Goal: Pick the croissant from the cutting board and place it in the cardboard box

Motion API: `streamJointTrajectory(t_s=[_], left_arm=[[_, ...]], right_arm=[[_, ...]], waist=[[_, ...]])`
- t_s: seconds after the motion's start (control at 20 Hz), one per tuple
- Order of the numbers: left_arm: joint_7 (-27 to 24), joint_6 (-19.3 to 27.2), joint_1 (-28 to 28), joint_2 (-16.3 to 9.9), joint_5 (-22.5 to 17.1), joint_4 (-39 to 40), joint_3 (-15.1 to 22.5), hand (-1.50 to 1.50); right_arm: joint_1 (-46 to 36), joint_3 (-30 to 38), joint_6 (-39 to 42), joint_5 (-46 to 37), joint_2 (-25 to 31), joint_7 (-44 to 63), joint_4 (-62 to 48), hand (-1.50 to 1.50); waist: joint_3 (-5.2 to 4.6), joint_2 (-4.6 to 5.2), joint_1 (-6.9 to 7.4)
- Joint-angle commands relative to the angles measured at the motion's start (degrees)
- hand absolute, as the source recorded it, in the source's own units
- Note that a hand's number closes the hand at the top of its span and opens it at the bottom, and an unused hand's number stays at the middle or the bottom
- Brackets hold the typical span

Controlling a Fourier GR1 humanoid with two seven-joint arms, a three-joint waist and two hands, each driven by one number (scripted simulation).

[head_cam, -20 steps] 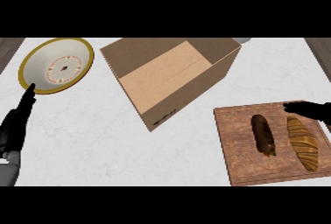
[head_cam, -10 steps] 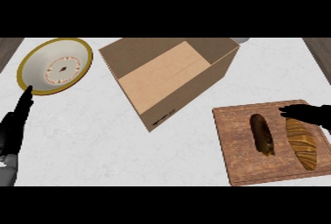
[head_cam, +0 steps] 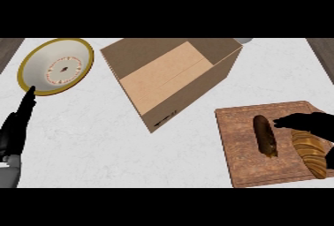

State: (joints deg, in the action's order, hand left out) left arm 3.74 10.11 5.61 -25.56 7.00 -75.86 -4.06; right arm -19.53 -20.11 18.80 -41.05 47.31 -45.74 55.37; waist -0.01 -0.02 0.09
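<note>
Open cardboard box (head_cam: 171, 79) at counter centre; cutting board (head_cam: 248, 165) lower right, bearing croissant (head_cam: 310, 152) beside a dark elongated pastry (head_cam: 264, 135); gold-rimmed plate (head_cam: 55, 66) upper left; right hand (head_cam: 312, 122), fingers curled, above croissant, contact unclear; left hand (head_cam: 16, 128), fingers straight, resting at left edge

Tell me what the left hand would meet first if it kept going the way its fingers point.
The left hand points up and slightly right, its fingertip right at the plate's gold rim. It would meet the plate first, though its height above the counter is unclear.
</note>
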Motion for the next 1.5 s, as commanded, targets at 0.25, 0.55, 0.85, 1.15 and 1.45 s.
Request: streamJointTrajectory(t_s=[0.25, 0.55, 0.85, 1.15, 1.45], left_arm=[[-1.37, -1.45, -0.40, 0.36, 0.91, 0.38, -2.11, 0.00], [-2.21, 0.93, -0.29, 3.28, 3.90, 1.69, -0.44, 0.00], [0.61, -0.93, -1.59, 1.66, 1.60, 0.45, -2.20, 0.00], [-1.02, -0.21, 0.58, 1.56, 2.75, 2.65, -2.67, 0.00], [1.88, -1.69, 1.99, 1.39, 2.69, 0.76, -2.46, 0.00]], right_arm=[[-2.20, 5.40, -8.20, -2.94, -8.17, 1.64, -1.82, 1.50], [-0.88, 10.92, -13.73, -1.54, -6.90, -0.09, 1.76, 1.50], [-0.17, 16.16, -17.92, -2.89, -16.68, 34.34, 2.43, 1.50], [-1.98, 15.84, -19.77, -7.50, -19.57, 52.26, 20.56, 1.50], [-6.37, 16.74, -17.02, -7.01, -18.87, 53.82, 34.16, 1.50]], waist=[[0.02, 0.07, 0.23], [-0.01, -0.03, -0.25], [-0.27, -0.71, -1.56], [-0.18, -0.56, -2.04], [-0.03, -0.20, -0.65]])
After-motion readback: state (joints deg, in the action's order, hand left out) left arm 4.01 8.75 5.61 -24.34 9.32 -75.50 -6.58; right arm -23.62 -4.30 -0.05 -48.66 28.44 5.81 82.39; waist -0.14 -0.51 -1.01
